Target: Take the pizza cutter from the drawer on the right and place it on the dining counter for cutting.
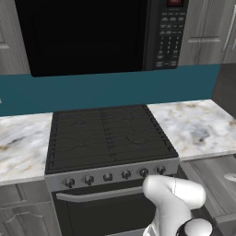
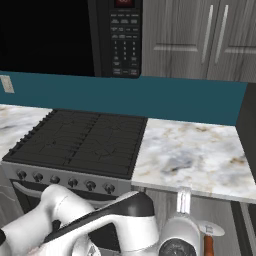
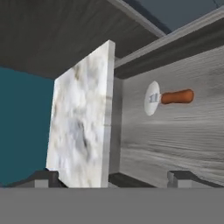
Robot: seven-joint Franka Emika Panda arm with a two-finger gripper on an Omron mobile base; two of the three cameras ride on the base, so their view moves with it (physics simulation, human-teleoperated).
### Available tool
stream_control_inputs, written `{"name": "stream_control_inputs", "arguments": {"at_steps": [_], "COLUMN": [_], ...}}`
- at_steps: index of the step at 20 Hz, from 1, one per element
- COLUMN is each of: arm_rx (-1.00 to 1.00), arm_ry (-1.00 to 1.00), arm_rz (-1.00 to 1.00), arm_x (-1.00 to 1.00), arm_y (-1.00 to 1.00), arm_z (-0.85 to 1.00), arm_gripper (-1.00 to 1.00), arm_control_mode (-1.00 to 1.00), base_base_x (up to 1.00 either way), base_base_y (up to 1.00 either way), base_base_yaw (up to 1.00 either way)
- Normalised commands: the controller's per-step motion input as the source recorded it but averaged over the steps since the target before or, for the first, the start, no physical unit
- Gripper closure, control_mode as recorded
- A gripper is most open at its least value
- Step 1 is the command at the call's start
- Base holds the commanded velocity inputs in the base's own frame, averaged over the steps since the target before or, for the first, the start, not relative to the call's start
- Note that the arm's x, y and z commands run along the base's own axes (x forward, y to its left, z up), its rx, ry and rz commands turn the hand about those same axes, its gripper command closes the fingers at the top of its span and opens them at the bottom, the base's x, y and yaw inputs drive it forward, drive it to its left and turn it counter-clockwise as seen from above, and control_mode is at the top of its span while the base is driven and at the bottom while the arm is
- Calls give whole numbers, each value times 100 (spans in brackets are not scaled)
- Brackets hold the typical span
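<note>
While the drawer [image 3: 175,135] stands pulled out under the marble worktop [image 3: 81,127], the pizza cutter [image 3: 168,98] lies flat on its grey floor, in the upper right of the hand view. Its silver wheel sits toward the frame's centre, and the reddish-brown handle runs out to the right, so its long axis lies roughly level across that picture. The gripper [image 3: 113,177] has its two dark tips spread wide near the bottom corners of the frame, nothing between them. From the midpoint of those tips the cutter lies ahead and off to the right, well apart, with bare drawer floor between. The line joining the tips runs about parallel to the handle, so my guess is that the hand needs a turn before the tips can close across the handle rather than along it.

In the right base view the cutter [image 2: 209,235] shows at the lower right, just beside the arm's wrist, wheel toward the stove [image 2: 80,140] wall and handle pointing down the frame. The dining counter is not yet in play.
</note>
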Motion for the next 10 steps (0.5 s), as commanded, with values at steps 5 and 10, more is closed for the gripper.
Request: {"name": "stream_control_inputs", "arguments": {"at_steps": [5, 10], "arm_rx": [-9, -15], "arm_ry": [16, 17], "arm_rz": [13, 31], "arm_x": [81, 52], "arm_y": [11, -12], "arm_z": [-1, -14], "arm_gripper": [-100, -100], "arm_control_mode": [-100, -100], "base_base_x": [0, 0], "base_base_y": [0, 0], "base_base_yaw": [0, 0]}}
